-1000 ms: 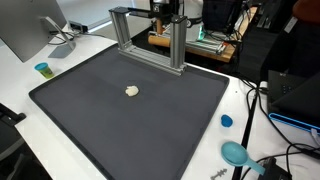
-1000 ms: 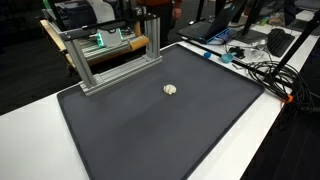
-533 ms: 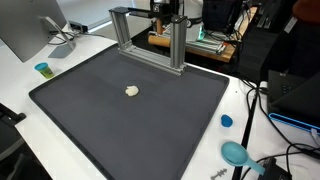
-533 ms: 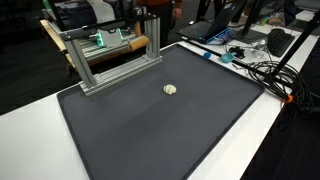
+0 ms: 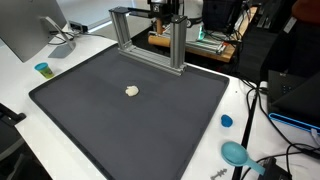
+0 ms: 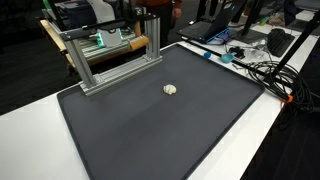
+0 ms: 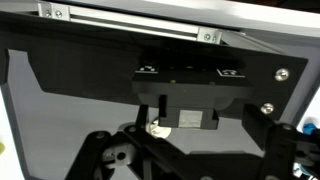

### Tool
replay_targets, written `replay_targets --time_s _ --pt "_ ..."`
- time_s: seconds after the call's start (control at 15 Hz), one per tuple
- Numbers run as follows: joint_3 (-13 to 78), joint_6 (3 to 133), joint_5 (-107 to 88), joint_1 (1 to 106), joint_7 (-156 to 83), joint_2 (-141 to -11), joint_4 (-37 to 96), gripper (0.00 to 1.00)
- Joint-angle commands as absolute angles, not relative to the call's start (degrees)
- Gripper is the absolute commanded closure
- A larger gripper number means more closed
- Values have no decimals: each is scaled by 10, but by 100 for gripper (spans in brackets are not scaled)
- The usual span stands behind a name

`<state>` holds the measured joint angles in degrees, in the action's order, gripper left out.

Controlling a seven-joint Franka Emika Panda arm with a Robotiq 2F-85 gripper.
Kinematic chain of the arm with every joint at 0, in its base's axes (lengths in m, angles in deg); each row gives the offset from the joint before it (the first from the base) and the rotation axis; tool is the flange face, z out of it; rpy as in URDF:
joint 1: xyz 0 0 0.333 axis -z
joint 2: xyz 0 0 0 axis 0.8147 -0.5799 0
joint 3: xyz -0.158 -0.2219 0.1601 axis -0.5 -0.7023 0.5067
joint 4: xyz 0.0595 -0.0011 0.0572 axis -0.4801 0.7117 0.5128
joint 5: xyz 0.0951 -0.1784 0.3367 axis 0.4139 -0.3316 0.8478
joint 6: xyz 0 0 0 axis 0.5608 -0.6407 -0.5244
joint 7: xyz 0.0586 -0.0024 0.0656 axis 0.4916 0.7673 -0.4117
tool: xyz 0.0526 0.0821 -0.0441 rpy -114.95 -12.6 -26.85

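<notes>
A small cream-white lump (image 5: 132,90) lies near the middle of a large black mat (image 5: 110,130); it also shows in an exterior view (image 6: 170,89) and in the wrist view (image 7: 155,128). My gripper (image 7: 190,152) hangs high above the mat with its fingers spread wide and a black mount on the metal frame between them. The lump shows far below it, apart from the fingers. In both exterior views only a dark part of the arm shows at the top edge, behind the metal frame (image 5: 166,10) (image 6: 150,8).
An aluminium frame (image 5: 150,35) (image 6: 110,55) stands at the mat's far edge. A monitor (image 5: 25,30) and a small teal cup (image 5: 42,69) are on the white table. A blue cap (image 5: 226,121), a teal scoop (image 5: 235,153) and cables (image 6: 262,70) lie off the mat.
</notes>
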<state>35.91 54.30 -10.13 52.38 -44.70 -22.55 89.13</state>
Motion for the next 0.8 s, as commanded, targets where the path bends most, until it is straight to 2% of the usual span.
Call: replay_targets --time_s 0.0,0.2,0.4,0.47,0.53,0.67,0.73 --pt "352 544 -95 526 -459 -231 897 8" --pt "350 534 -89 526 -455 -225 907 12" --pt "347 527 -82 527 -450 -208 920 20" --pt "348 527 -80 527 -448 -204 923 26" --pt "348 529 -78 527 -446 -202 925 23" --pt "350 529 -75 527 -443 -198 927 34" --pt "351 529 -75 527 -441 -197 926 50"
